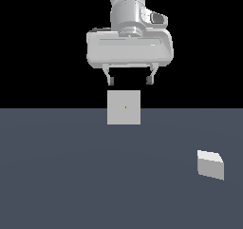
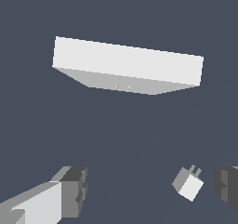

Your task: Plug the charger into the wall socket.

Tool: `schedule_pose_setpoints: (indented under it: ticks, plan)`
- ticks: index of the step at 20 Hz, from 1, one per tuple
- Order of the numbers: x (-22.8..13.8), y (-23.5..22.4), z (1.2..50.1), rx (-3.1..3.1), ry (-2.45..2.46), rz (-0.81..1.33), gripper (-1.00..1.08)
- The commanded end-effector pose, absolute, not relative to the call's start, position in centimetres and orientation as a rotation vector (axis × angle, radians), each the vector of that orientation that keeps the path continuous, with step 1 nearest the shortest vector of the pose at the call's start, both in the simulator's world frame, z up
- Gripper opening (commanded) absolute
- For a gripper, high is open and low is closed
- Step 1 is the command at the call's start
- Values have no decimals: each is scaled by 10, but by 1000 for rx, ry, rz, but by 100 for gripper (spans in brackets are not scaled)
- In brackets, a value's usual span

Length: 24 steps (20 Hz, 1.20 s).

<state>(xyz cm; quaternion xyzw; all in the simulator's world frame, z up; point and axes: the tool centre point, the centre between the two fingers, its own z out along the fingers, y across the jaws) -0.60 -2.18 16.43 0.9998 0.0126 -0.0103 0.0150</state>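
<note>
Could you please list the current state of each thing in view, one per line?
Small pale grey-white boxy charger: lying free on the dark grey-blue floor, unplugged, prongs visible in the wrist view, apart from the socket.
Flat pale grey square wall socket plate: upright, empty.
Grey-white gripper: raised above the socket, fingers spread open, holding nothing.

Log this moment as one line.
gripper: open, empty, raised | charger: on floor, ungrasped | wall socket: upright, unplugged

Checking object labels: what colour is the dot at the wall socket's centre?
Dark yellowish, on the pale grey wall socket; clearest in the exterior view.
</note>
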Motion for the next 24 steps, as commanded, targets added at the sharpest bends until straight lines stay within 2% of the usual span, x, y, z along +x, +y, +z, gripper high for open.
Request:
schedule_pose_setpoints:
  ticks: [1, 12, 24]
  plan:
    - [-6, -22, 164, 3111, 39, -32, 100]
    - [-21, -49, 146, 3111, -128, -7, 100]
    - [-77, -115, 91, 3060, -596, 65, 100]
